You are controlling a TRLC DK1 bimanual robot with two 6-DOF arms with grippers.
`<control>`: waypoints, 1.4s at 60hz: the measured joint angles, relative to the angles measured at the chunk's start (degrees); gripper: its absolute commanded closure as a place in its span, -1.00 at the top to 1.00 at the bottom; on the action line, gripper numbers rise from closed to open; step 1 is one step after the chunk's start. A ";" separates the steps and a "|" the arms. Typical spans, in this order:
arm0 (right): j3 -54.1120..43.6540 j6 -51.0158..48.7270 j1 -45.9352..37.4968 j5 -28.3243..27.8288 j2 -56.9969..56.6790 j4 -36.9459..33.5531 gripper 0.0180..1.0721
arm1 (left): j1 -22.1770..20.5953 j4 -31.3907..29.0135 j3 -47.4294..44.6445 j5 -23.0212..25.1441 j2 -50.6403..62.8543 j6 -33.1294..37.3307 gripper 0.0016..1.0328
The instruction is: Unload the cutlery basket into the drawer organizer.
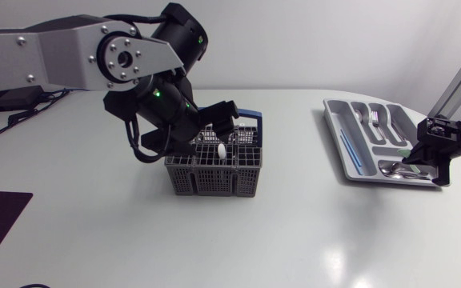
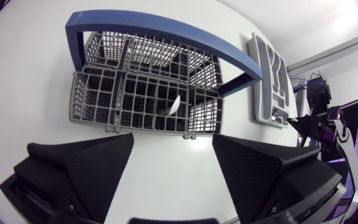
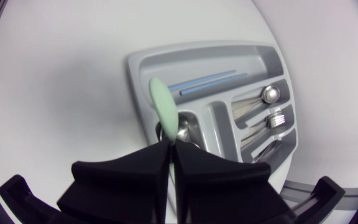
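Green utensil [image 3: 164, 107], clamped in right end effector [image 3: 169, 150]

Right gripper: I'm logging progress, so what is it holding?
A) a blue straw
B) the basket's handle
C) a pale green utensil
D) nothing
C: the right wrist view shows the right gripper shut on a pale green utensil above the drawer organizer.
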 measured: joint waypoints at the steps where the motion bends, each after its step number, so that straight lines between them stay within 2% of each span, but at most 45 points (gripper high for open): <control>1: 0.55 -0.04 -0.20 0.26 0.66 0.13 -0.89 | -0.04 -0.13 0.22 -0.13 0.00 0.07 0.73; 17: 5.51 -2.64 -1.55 5.14 8.22 3.50 -0.89 | -0.85 -4.33 5.20 -3.63 0.61 2.58 0.76; 26: 6.78 -3.87 -2.01 8.74 10.95 6.05 -0.87 | -3.32 -6.25 6.08 -6.43 1.36 4.22 0.76; 32: 6.95 -4.52 -2.38 10.73 12.61 7.76 -0.68 | -5.40 -7.43 6.16 -8.81 1.90 4.44 0.76; 37: 6.95 -4.68 -2.60 11.50 13.70 8.61 -0.67 | -7.45 -9.07 6.71 -11.34 2.16 4.48 0.78; 49: 6.95 -4.68 -3.19 12.15 14.71 10.78 -0.19 | -10.86 -14.25 12.22 -15.41 2.40 4.70 0.78; 52: 6.95 -4.68 -3.52 12.15 14.71 10.93 -0.02 | -11.23 -15.37 13.70 -15.96 2.40 4.68 0.78; 68: 7.06 -4.24 -4.81 11.28 14.67 10.99 0.56 | -12.02 -19.52 16.41 -18.38 2.32 4.63 0.78; 72: 7.06 -3.67 -5.07 10.27 14.12 10.93 0.76 | -12.00 -20.52 16.90 -18.84 2.32 4.63 0.78; 74: 7.06 -3.13 -5.27 9.35 13.64 10.84 0.92 | -12.02 -20.83 17.25 -19.06 2.32 4.63 0.78; 84: 7.06 -0.42 -6.10 5.99 10.93 9.57 0.93 | -12.02 -21.64 18.95 -19.28 1.99 4.63 0.78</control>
